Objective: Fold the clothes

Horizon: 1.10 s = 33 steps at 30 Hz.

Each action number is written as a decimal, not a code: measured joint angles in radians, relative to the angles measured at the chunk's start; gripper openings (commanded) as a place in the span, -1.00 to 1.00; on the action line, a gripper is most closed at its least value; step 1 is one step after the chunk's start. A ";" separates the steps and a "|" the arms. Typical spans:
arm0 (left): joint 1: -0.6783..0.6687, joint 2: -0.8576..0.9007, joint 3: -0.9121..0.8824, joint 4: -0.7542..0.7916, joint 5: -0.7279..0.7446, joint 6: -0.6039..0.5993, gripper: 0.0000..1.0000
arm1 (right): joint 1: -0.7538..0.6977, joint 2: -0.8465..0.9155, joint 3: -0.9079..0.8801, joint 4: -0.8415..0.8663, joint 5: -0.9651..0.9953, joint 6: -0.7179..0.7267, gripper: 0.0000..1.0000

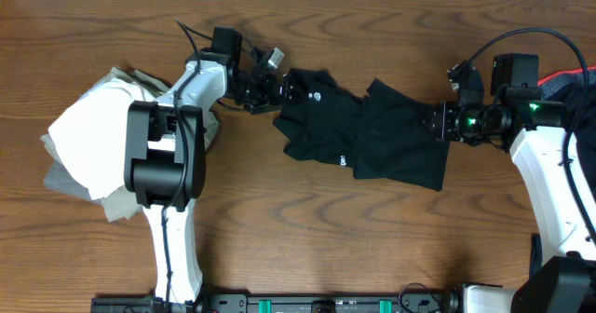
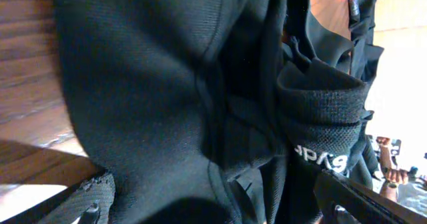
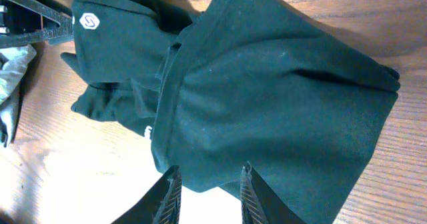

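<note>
Left pincer [image 1: 272,88] sits at the 10 o'clock corner of the black garment [image 1: 363,131]. Its fingers [image 2: 87,197] are spread wide, with bunched cloth filling the space between them. There's white lettering [image 2: 320,156] on a ribbed cuff right up close in the wrist view.

Right pincer [image 1: 436,122] is at the garment's 3 o'clock edge. Its fingers are a little apart, the tips are over the hem, and the bright tabletop [image 1: 307,229] shows in the gap.

The garment lies crumpled between the two, roughly mid-tabletop. A small white logo [image 3: 89,21] shows on its far part.

Out at 9 o'clock, a pile of white and grey clothes [image 1: 84,136] lies under the left arm.
</note>
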 measured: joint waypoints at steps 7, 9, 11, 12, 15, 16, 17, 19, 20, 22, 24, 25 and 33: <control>-0.057 0.005 0.000 0.002 0.022 0.000 0.96 | 0.000 0.000 0.000 0.000 0.000 0.000 -0.46; -0.070 0.006 0.000 0.003 0.024 0.000 0.96 | 0.000 0.000 0.000 0.000 0.000 0.000 -0.46; -0.079 0.006 0.000 0.003 0.024 0.000 0.96 | 0.000 0.000 0.000 0.000 0.000 0.000 -0.46; -0.082 0.006 0.000 0.004 0.024 0.000 0.96 | 0.000 0.000 0.000 0.000 0.000 0.000 -0.46; -0.081 0.006 0.000 0.005 0.027 -0.001 0.96 | 0.000 0.000 0.000 0.000 0.000 0.000 -0.46; -0.081 0.006 0.000 0.006 0.028 -0.001 0.96 | 0.000 0.000 0.000 0.000 0.000 0.000 -0.46; -0.080 0.006 0.000 0.011 0.034 0.000 0.96 | 0.000 0.000 0.000 0.000 0.000 0.000 -0.46; -0.080 0.011 0.000 0.029 0.064 0.006 0.96 | 0.000 0.000 0.000 0.000 0.000 0.000 -0.47; -0.079 0.014 0.000 0.040 0.084 0.009 0.96 | 0.000 0.000 0.000 -0.001 0.000 0.000 -0.47; -0.078 0.021 0.000 0.057 0.120 0.013 0.96 | 0.000 0.000 0.000 -0.001 0.000 0.000 -0.46; -0.077 0.023 0.000 0.059 0.145 0.016 0.96 | 0.000 0.000 0.000 -0.001 0.000 0.000 -0.46; -0.077 0.023 0.000 0.060 0.154 0.015 0.96 | 0.000 0.000 0.000 -0.002 0.000 0.000 -0.46; -0.070 0.023 0.000 0.064 0.183 0.016 0.96 | 0.000 0.000 0.000 -0.002 0.000 0.000 -0.46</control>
